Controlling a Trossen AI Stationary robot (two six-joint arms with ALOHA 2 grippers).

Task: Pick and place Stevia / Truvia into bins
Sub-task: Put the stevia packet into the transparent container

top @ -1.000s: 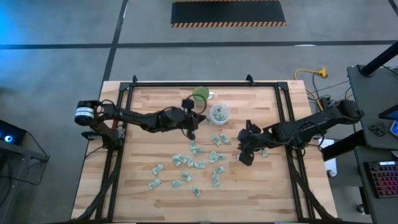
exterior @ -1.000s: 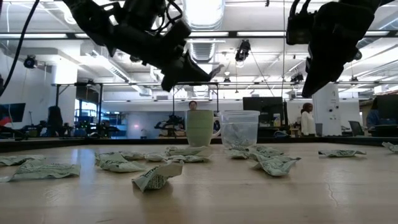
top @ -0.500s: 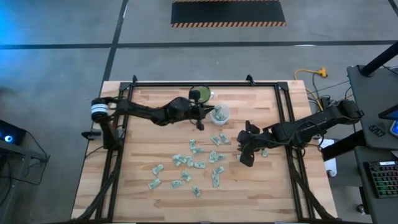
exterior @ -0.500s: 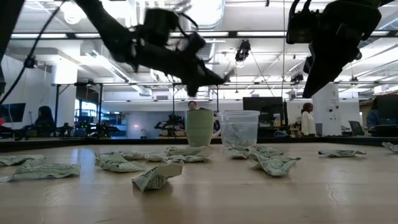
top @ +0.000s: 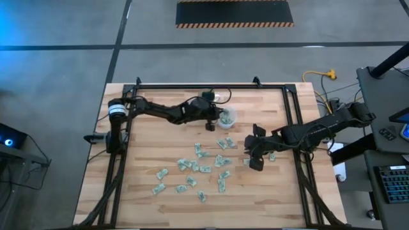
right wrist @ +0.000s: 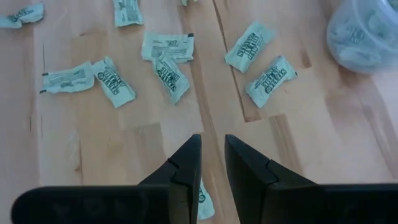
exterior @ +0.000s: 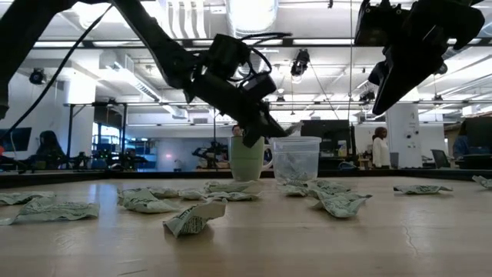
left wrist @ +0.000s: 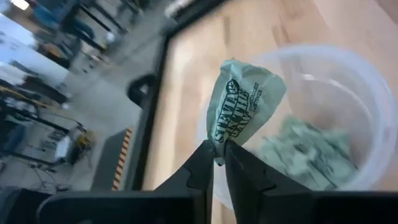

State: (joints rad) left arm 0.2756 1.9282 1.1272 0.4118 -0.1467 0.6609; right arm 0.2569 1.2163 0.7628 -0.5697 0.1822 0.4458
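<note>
Loose sachets (top: 195,167): green-white packets scattered over the near and middle wooden worktop (top: 147,153), waiting to be picked.
Right pincer (right wrist: 212,163): fingers slightly parted, grasping nothing, hovering over the scatter, likely lining up a packet.
Left pincer (left wrist: 217,155): clenched on one sachet (left wrist: 242,99), held above the clear cup (left wrist: 348,81) for dropping.
Cup: partly filled, far side.
Room: open workshop, ceiling lights.
</note>
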